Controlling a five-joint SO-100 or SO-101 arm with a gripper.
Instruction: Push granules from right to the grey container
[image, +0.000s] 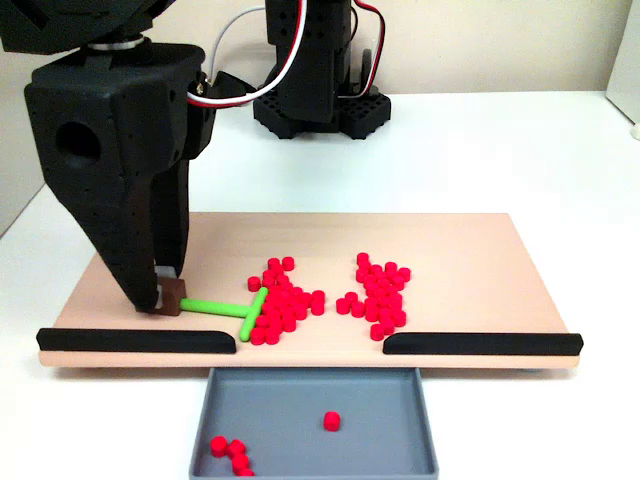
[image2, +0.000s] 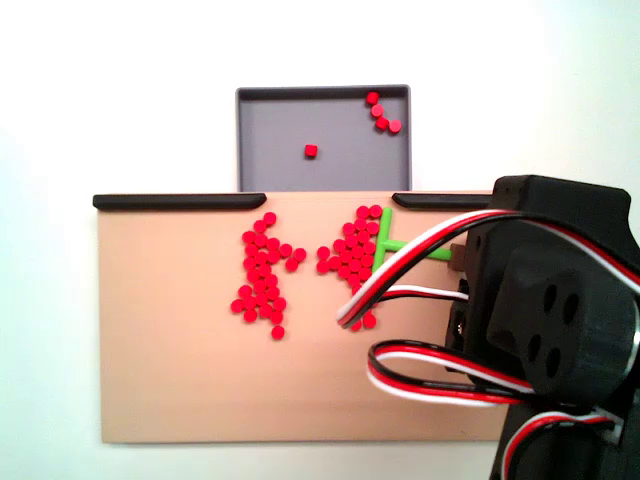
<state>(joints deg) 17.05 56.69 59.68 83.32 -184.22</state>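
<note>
So, board edge: two black strips (image: 136, 341) (image: 482, 343) line the peach board's (image: 470, 250) near edge in a fixed view, with an open gap between them directly above the grey container (image: 316, 425). That gap is clear of beads.

The gripper (image: 168, 297) sits low at the board's left in that view, closed on the brown block end of the green T-shaped stick (image: 230, 309). The stick lies flat, its crossbar touching the left side of the nearer granule cluster (image: 285, 300). A second cluster (image: 378, 296) lies just beyond, with a narrow bare lane between the two. Both clusters sit near the strips, the second partly behind the right strip's inner end.

In the other fixed view the arm and its cables (image2: 420, 260) cover part of the stick's handle.

Container (image2: 270, 150): one lone granule (image2: 311, 151) mid-tray, a few more (image2: 382, 112) bunched in a corner. Mostly bare floor.
</note>
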